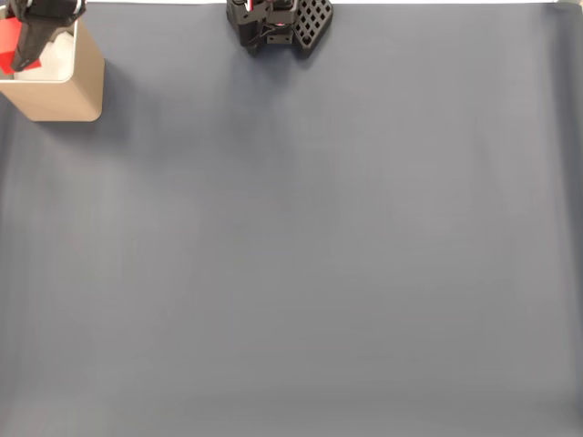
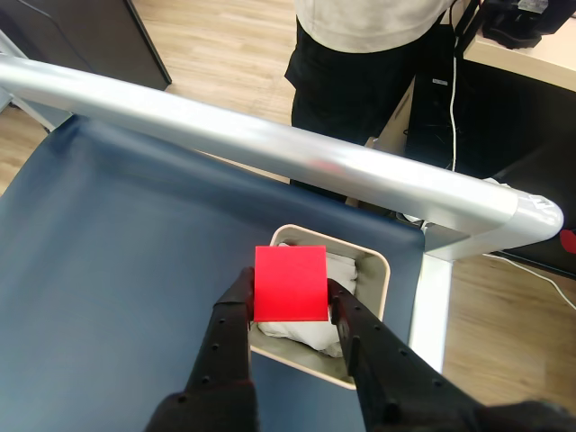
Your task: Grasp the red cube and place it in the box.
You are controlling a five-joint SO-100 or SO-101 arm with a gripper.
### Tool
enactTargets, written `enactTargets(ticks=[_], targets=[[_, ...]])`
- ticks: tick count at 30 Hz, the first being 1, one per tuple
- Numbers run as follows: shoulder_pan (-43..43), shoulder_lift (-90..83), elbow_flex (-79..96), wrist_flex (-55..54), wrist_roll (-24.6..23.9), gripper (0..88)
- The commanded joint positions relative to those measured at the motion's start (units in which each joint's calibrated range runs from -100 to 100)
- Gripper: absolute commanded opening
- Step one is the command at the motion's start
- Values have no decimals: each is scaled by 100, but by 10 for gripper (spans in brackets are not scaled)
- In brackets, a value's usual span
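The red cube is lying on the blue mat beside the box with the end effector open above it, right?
Not quite. In the wrist view the end effector is shut on the red cube, holding it above the box, not lying on the mat.

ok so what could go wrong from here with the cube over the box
1. The cube is held by the fingers above the box, seemingly toward its near side; released now, it might clip the near wall and bounce out.
2. The box sits near the table's corner by the metal rail; a bump from the arm could push it toward the edge.
3. White material inside might keep the cube from settling.
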Motion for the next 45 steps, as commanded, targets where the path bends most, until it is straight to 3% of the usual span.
enactTargets(ticks=[1, 18, 45], targets=[[145, 47, -367, -165, -15, 0], [528, -360, 62, -116, 24, 0], [223, -646, 189, -132, 59, 0]])
